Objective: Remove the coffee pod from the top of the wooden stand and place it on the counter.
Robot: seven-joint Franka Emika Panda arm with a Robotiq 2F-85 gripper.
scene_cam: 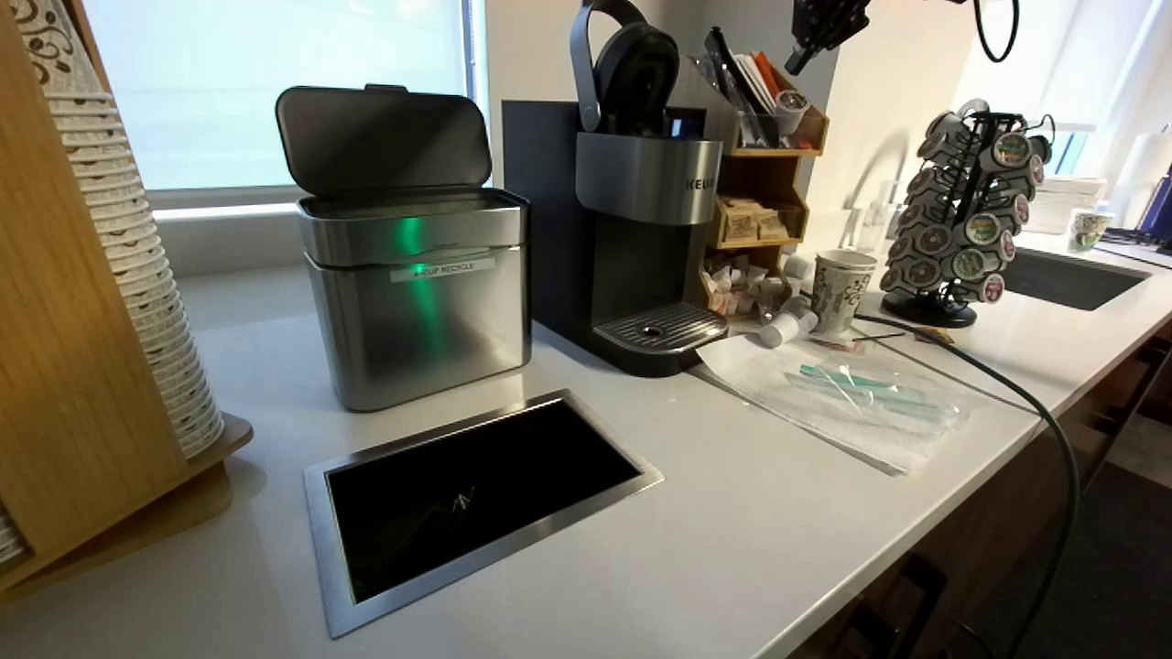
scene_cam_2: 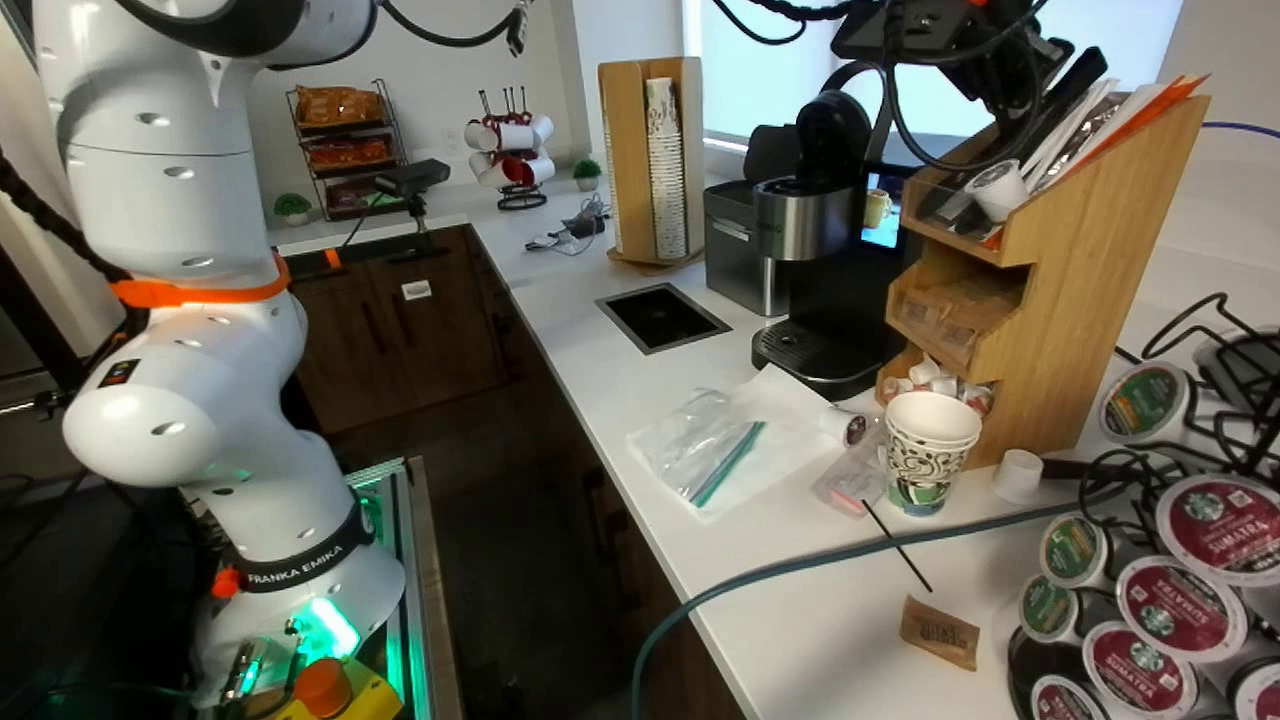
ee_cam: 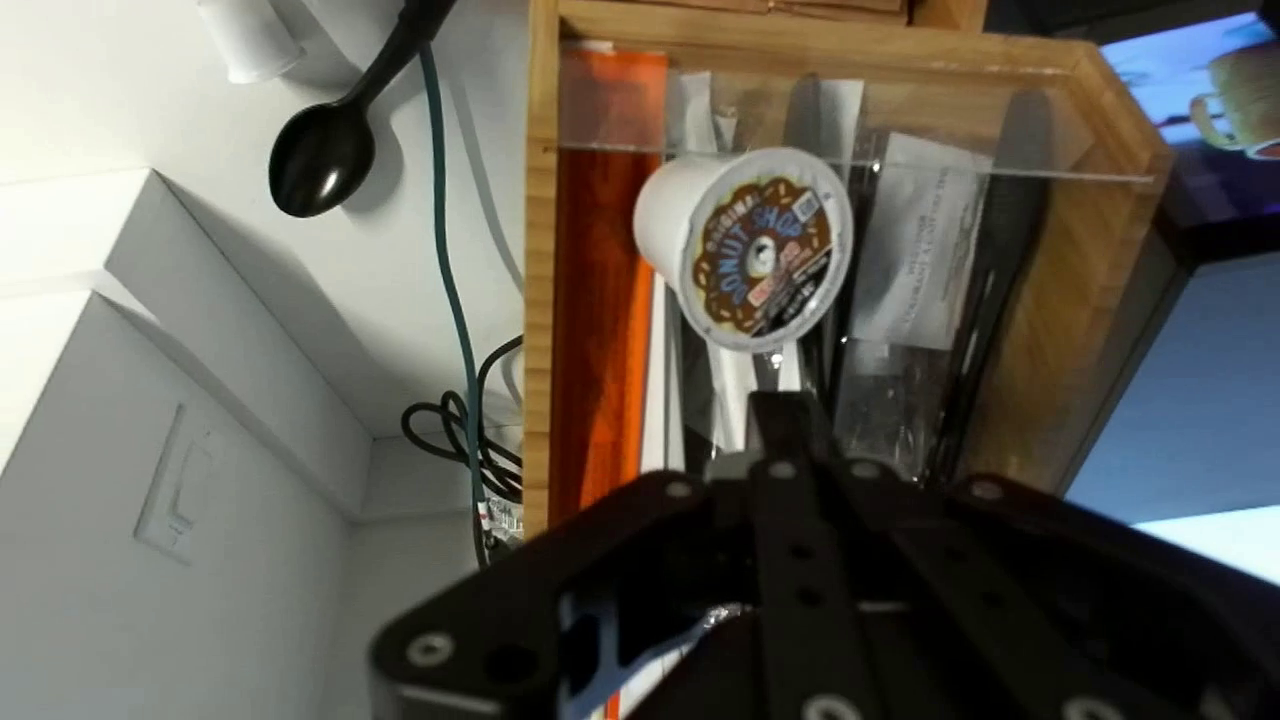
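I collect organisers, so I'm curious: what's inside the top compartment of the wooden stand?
The wrist view shows a coffee pod, black cutlery, printed white paper and something orange. What lies under the pod or behind the gripper is covered there.

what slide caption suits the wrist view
An Original Donut Shop coffee pod in the top compartment of the wooden stand, the closed tool not yet touching it.
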